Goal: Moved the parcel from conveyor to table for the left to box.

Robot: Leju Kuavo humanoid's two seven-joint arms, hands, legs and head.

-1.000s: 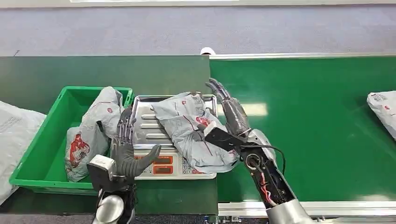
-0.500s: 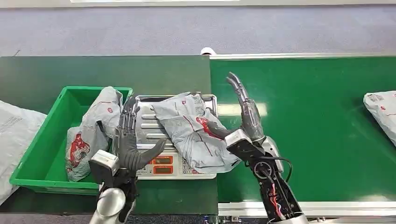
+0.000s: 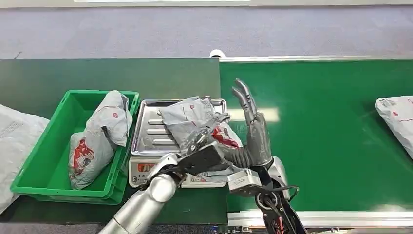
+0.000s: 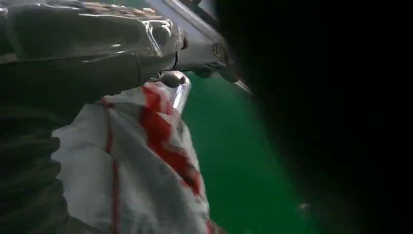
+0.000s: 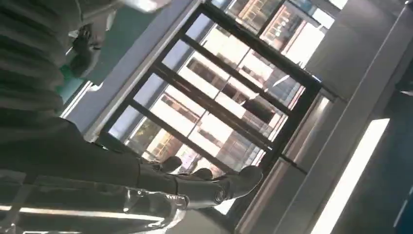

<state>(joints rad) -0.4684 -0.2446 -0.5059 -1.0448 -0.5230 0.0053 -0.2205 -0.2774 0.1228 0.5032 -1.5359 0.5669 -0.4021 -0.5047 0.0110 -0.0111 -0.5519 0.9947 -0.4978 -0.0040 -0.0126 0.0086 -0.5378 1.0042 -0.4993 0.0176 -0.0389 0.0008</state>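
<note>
A crumpled grey parcel (image 3: pixel 190 117) with red print lies on the steel tray of a scale (image 3: pixel 148 134). My left arm reaches across the scale's front, and my left hand (image 3: pixel 204 151) lies on the parcel's near part. In the left wrist view its fingers (image 4: pixel 97 44) stretch over the parcel (image 4: pixel 131 165); a grip cannot be made out. My right hand (image 3: pixel 255 131) stands upright just right of the parcel, fingers apart and holding nothing. In the right wrist view those fingers (image 5: pixel 195 185) are spread against windows.
A green bin (image 3: pixel 39 151) left of the scale holds another grey parcel (image 3: pixel 97 136). A white bag (image 3: pixel 14 141) lies at the far left. The green conveyor (image 3: pixel 331 122) carries one more parcel (image 3: pixel 397 117) at the right edge.
My left arm swung right from beside the bin, across the scale, onto the parcel. My right hand rose upright. The conveyor parcel crept left.
</note>
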